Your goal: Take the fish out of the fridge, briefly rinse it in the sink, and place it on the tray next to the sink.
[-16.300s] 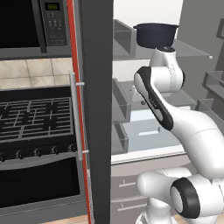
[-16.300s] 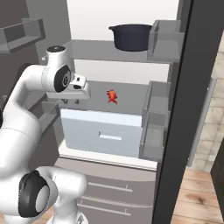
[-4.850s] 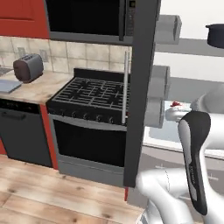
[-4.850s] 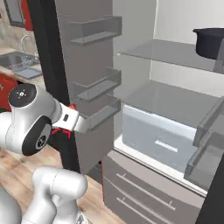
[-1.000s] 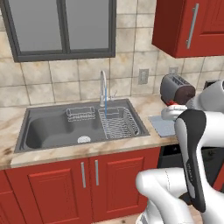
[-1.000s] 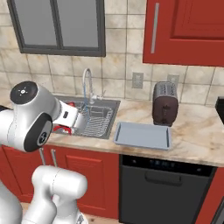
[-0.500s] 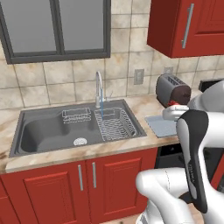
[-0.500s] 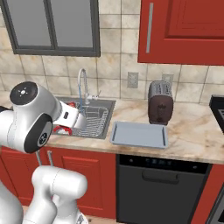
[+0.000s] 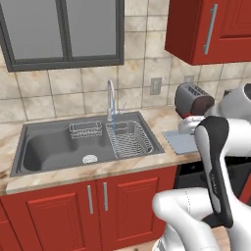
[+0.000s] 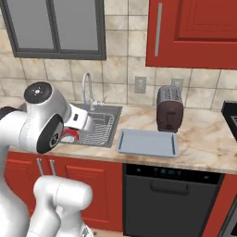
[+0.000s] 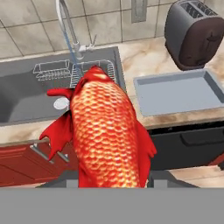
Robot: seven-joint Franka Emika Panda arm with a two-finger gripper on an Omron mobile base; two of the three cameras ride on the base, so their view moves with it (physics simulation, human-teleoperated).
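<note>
One long marble tabletop (image 10: 199,139) runs under the red cabinets, and set into it is the grey sink (image 9: 54,147), with wire racks (image 9: 128,139) on its right side and a thin stream running from the chrome faucet (image 9: 111,95). Just right of the basin lies the pale tray (image 10: 147,141), bare, with a dark toaster (image 10: 167,109) behind it. Smallest of all is the red-orange fish (image 11: 107,131), clenched in the end effector (image 10: 70,134), which hangs at the tabletop's front edge, short of the water. My worry is the scaly body slipping from so narrow a grip as the arm swings in, or the fish clipping the racks or faucet on the way under the stream.
</note>
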